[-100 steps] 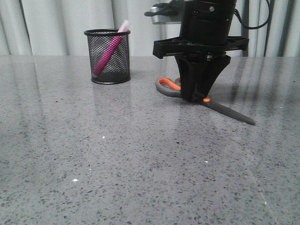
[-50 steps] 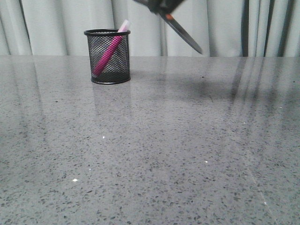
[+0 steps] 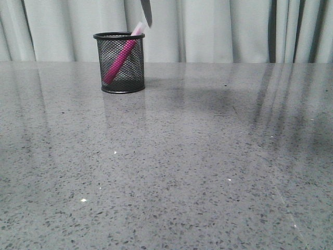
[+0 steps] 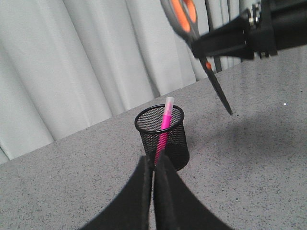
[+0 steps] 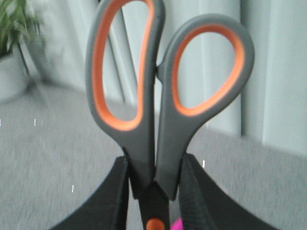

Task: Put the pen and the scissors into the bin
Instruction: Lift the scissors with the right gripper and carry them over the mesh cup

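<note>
Hanging above a black wire-mesh bin (image 3: 119, 62), the tip of the scissors (image 3: 146, 13) pokes into the top of the front view; the hand that carries them is out of this shot. The pink pen (image 3: 120, 58) already leans inside the bin, its whitish cap above the rim, so half the job looks done and the scissors remain to be lowered in.

From the left wrist view, the left hand (image 4: 154, 191) sits with its two fingers pressed together and nothing between them, the bin (image 4: 162, 136) just beyond its fingertips on the grey table (image 4: 249, 158). Up and to one side, the right hand (image 4: 230, 40) clamps the scissors (image 4: 201, 45), blades aimed down, not yet over the mouth.

From the right wrist view, the right hand (image 5: 154, 191) grips the scissors (image 5: 163, 96) just above the orange pivot, handles rising away from it; a sliver of pink pen (image 5: 175, 225) shows below.

No brand, label or writing is readable anywhere.
</note>
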`<action>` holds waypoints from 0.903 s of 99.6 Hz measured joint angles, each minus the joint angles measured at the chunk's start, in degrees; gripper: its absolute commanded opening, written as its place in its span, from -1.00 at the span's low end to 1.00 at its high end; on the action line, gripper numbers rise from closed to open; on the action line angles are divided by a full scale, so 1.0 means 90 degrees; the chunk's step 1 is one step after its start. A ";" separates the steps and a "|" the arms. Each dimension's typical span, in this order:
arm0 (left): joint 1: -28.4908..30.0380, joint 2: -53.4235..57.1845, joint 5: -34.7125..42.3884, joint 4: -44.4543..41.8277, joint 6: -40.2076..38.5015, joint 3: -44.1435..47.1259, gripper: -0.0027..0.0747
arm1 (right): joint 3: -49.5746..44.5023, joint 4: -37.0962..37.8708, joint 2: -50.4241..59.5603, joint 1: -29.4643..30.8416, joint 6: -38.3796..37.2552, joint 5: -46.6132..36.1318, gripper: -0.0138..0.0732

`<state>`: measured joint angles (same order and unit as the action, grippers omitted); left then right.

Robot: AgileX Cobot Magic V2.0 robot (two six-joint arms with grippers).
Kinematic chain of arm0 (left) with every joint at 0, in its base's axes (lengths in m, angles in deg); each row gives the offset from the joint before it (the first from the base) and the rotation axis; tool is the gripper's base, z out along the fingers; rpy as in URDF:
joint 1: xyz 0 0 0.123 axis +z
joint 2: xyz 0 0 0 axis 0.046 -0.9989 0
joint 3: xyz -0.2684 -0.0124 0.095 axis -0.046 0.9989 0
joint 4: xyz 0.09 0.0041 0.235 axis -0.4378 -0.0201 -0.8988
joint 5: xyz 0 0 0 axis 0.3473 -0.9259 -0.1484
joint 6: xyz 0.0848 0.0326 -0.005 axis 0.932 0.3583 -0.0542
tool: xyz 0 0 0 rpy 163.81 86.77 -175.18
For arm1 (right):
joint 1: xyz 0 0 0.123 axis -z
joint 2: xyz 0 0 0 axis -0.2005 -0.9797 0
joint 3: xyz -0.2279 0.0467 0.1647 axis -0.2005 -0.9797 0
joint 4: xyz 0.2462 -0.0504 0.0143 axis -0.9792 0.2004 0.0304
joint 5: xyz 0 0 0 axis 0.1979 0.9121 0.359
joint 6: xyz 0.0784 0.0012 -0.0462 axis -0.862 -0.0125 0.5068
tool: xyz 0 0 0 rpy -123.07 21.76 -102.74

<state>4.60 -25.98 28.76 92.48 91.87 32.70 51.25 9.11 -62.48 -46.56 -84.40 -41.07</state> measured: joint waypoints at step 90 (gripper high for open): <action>0.0000 0.0000 0.0003 0.0000 0.0000 0.0000 -0.99 | -0.0012 -0.0064 -0.1333 -0.0096 0.0000 -0.3253 -0.86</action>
<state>4.60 -25.98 28.79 92.48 91.87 32.70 51.14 8.53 -74.47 -47.43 -84.40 -70.35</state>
